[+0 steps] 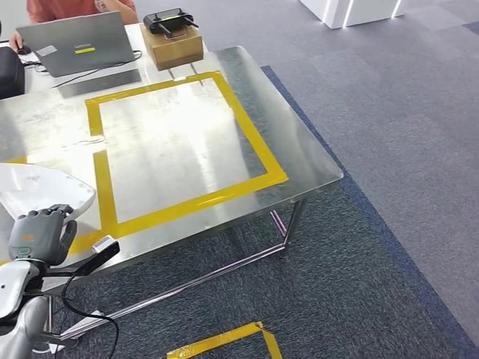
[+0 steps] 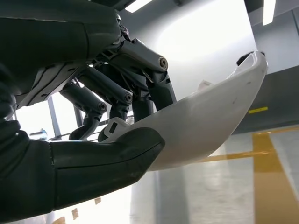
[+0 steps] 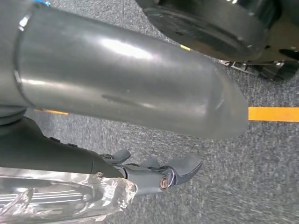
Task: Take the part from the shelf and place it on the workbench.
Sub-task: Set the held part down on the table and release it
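Observation:
The part [image 1: 40,191] is a white curved shell. My left hand [image 1: 40,233] grips it at its near edge, over the near left corner of the steel workbench [image 1: 293,142]. In the left wrist view the thumb lies under the part [image 2: 211,116] and the dark fingers [image 2: 105,88] of my left hand [image 2: 116,121] curl over its top, just above the metal surface. A yellow tape rectangle [image 1: 248,134] marks the middle of the bench, to the right of the part. My right hand [image 3: 159,175] hangs over grey carpet, fingers stretched out, holding nothing.
A grey laptop [image 1: 73,41] and a cardboard box [image 1: 172,48] carrying a black device [image 1: 169,19] stand at the bench's far edge. A person [image 1: 79,7] sits behind the laptop. Carpet lies to the right, with yellow floor tape [image 1: 226,340] in front.

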Tool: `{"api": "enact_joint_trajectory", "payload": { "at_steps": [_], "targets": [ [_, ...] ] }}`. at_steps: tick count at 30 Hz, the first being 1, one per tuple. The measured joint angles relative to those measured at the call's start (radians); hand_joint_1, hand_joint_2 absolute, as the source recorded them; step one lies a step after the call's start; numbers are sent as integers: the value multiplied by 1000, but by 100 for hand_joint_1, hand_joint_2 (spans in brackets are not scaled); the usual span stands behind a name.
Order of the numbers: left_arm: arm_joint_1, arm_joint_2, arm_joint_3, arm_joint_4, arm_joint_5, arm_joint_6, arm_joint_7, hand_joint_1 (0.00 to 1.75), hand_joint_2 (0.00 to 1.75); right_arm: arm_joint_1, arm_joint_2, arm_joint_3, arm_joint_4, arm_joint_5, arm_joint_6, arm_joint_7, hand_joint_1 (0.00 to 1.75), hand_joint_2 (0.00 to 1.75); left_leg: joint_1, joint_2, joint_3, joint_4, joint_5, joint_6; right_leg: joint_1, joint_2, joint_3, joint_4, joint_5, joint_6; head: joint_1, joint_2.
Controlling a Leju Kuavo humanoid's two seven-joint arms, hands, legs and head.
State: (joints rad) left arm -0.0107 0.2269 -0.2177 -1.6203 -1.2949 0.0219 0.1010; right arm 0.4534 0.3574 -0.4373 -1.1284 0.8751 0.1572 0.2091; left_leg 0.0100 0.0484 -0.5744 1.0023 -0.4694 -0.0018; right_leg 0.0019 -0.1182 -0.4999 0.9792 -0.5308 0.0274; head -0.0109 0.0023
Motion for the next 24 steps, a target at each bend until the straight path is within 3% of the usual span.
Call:
{"api": "enact_joint_trajectory", "payload": {
  "at_steps": [2,4,6,7,8,10,12,13,15,17,19,21,22,23,24],
  "targets": [
    [-3,0,-5,4,-1,1,-2,155,175,0,0,1,-3,-3,0,0,0,0,4,-22,-1,-3,4,13,-4,46,-22,50,-36,9,4,0],
    [-6,-1,-14,8,-1,1,-5,155,175,2,0,2,-4,-7,0,1,0,0,5,-45,-2,-3,5,21,-7,103,-86,183,-102,13,10,0],
    [-7,-2,-24,12,-1,1,-10,155,175,5,0,2,-4,-11,0,3,0,0,2,-70,-3,-3,5,24,-6,116,-151,300,-136,11,11,0],
    [-7,-2,-28,15,-1,1,-14,155,175,5,0,2,-4,-13,0,5,0,0,0,-83,-2,-3,5,24,-5,117,-162,308,-122,8,11,0],
    [-7,-2,-32,17,-1,2,-18,155,175,6,0,2,-4,-14,0,6,0,0,-1,-97,0,-3,5,24,-5,120,-154,275,-90,4,11,0],
    [-8,-2,-40,18,-1,4,-28,155,175,5,0,3,-6,-17,0,6,0,0,-3,-122,2,-2,5,23,-4,152,-98,133,-9,-11,10,0],
    [-14,-1,-51,20,-3,9,-41,155,175,5,0,4,-7,-17,1,6,0,0,-3,-144,-1,0,5,17,-5,187,-52,30,26,-22,10,0],
    [-16,-1,-58,22,-6,11,-49,155,175,4,0,5,-7,-16,1,6,0,0,-1,-154,-5,0,7,11,-4,193,-45,17,24,-24,10,0],
    [-19,1,-71,25,-12,15,-61,155,175,3,0,5,-8,-13,1,3,0,0,4,-167,-11,0,10,-2,-4,176,-38,9,29,-27,10,0],
    [-25,3,-83,29,-16,16,-67,155,175,2,0,4,-9,-11,0,-2,0,0,3,-129,-26,31,-14,-13,-8,155,-32,-2,35,-36,6,0],
    [-35,5,-93,32,-18,17,-68,155,175,2,0,4,-9,-11,0,-3,0,0,2,-74,-75,139,-75,-24,-10,132,-28,-7,36,-42,0,0],
    [-40,5,-100,36,-19,18,-69,155,175,3,0,3,-9,-11,0,-3,0,0,7,-58,-132,260,-123,-33,-10,109,-28,-7,34,-43,-1,0],
    [-41,5,-102,38,-19,18,-69,155,175,3,0,2,-9,-11,0,-3,0,0,10,-56,-141,279,-120,-36,-10,98,-27,-6,32,-42,-1,0],
    [-41,6,-103,40,-19,18,-69,155,175,2,0,2,-9,-11,0,-3,0,0,12,-54,-129,258,-99,-38,-10,88,-26,-6,30,-40,-1,0],
    [-41,6,-104,41,-19,18,-69,155,175,2,0,2,-9,-11,1,-3,0,0,13,-47,-98,201,-65,-39,-10,79,-23,-5,28,-37,-1,0]
  ]
}}
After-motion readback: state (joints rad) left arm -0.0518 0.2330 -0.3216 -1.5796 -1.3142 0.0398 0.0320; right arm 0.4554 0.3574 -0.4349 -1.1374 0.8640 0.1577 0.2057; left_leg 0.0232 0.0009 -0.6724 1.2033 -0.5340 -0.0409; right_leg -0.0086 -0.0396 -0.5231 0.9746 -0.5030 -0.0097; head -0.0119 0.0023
